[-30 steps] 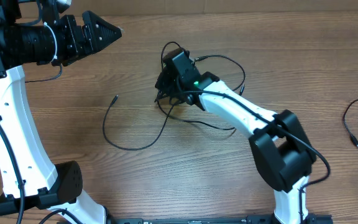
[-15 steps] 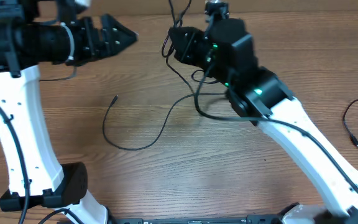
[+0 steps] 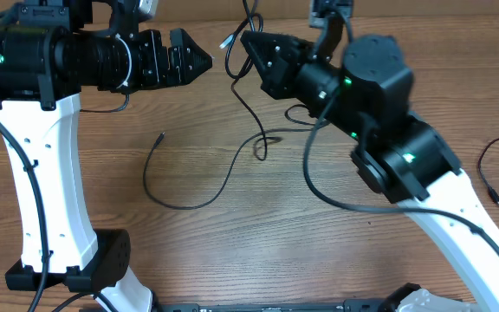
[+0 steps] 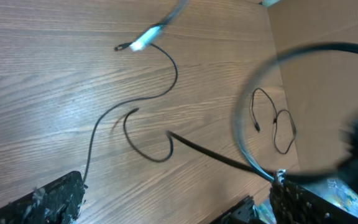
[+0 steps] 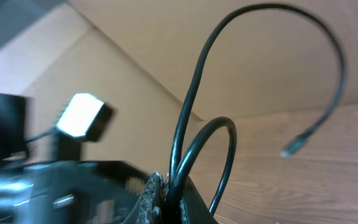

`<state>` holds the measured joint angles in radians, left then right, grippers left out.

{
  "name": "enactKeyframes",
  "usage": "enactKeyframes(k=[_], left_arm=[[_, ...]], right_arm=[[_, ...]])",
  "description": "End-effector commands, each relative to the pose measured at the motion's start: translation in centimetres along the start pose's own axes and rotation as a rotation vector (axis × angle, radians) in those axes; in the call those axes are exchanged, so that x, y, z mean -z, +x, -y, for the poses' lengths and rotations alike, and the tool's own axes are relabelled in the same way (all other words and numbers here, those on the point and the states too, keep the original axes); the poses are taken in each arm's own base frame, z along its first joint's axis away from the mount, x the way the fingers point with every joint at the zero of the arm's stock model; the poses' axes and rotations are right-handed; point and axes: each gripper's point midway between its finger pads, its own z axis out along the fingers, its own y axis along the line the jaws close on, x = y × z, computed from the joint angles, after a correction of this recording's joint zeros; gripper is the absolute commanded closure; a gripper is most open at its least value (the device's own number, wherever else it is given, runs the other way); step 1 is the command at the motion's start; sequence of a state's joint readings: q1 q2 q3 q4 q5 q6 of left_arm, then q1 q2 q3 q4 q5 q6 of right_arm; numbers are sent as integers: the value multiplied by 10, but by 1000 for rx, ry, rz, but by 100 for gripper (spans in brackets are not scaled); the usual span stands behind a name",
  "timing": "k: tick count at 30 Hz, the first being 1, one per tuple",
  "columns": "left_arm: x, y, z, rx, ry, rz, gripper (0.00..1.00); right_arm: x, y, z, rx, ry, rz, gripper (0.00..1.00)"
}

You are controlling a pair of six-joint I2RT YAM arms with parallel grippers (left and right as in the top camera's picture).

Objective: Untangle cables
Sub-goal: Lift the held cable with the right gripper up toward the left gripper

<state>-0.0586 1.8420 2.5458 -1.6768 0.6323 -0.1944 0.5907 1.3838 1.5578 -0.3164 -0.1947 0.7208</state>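
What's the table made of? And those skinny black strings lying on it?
The table looks like wood or a wood-print top: brown, with streaky grain lines and a dull finish. The cables look like wire with a rubbery or plastic coat: smooth, black, bending in soft curves. What's inside them can't be seen.

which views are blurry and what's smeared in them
left wrist: the near black loop is a soft out-of-focus arc, the lit plug a smear, table grain sharp; right wrist: gripped cable fairly sharp, left background blurred; overhead: mostly crisp
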Motion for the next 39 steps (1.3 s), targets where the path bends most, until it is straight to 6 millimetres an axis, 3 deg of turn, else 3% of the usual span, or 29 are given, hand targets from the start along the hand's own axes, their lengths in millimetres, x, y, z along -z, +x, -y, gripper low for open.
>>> enactKeyframes(k=[1,17,23,28,32,36,38,39], left_arm=[[8,-4,3,10,-9,39,5],[8,-8,4,22,-1,55,5],[7,-10,6,24,4,61,6],[7,-10,6,23,0,61,23],[7,-11,2,25,-22,66,21],[4,-12,0,36,-22,59,23],[-1,-11,1,34,-20,48,36],[-3,-11,1,33,-19,40,51]], right_arm=[[22,-9,-32,29,-95,11,96],[14,-2,-27,-33,-91,-21,96],[-3,13,-24,-55,-91,-59,96],[-13,17,-28,-77,-117,-67,96],[-9,8,-55,-73,-240,-47,96],[-6,5,-65,-132,-287,-54,96],[-3,7,-73,-137,-330,-78,96],[-2,8,-77,-136,-348,-85,96]])
